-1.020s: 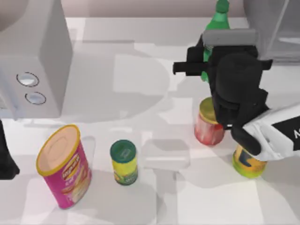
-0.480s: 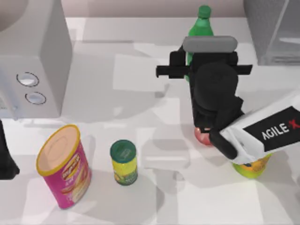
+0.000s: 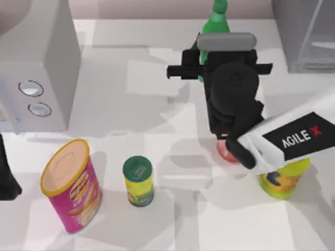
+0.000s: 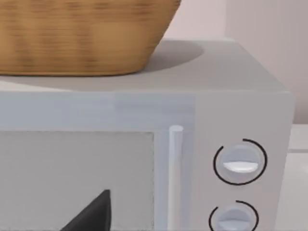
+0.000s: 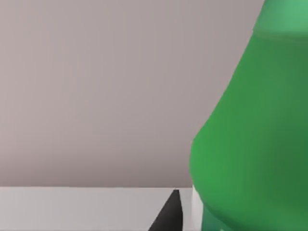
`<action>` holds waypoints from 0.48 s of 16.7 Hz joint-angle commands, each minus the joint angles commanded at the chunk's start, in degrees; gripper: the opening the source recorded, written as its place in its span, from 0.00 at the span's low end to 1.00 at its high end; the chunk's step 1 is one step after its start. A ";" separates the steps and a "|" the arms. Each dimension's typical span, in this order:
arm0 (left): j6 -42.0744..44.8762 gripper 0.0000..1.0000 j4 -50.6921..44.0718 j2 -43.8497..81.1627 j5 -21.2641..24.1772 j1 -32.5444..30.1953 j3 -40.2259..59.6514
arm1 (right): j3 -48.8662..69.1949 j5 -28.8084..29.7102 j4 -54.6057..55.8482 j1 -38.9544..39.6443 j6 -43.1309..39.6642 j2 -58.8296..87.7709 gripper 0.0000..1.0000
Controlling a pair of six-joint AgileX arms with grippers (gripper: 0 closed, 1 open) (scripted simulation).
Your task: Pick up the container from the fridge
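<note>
Right gripper (image 3: 209,52) clasps the container (image 3: 215,20), a slim green bottle held upright at the table's far edge, well left of the fridge (image 3: 303,34) in the far right corner. Good practice, as judged: keep the bottle vertical and the grip firm on its body, clearing the jars below. Left arm (image 3: 6,178) is parked at the near left edge.

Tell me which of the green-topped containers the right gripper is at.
The slim bright-green bottle at the table's far edge, under the right gripper. The small green-lidded can stands near the front, beside the pink canister.
</note>
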 joint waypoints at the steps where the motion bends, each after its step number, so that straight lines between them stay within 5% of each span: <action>1: 0.00 1.00 0.00 0.00 0.00 0.00 0.00 | 1.09 -0.38 -0.17 -0.37 0.20 1.41 0.00; 8: 0.00 1.00 0.00 0.00 0.00 0.00 0.00 | 6.99 -1.77 0.29 -3.58 0.16 9.15 0.00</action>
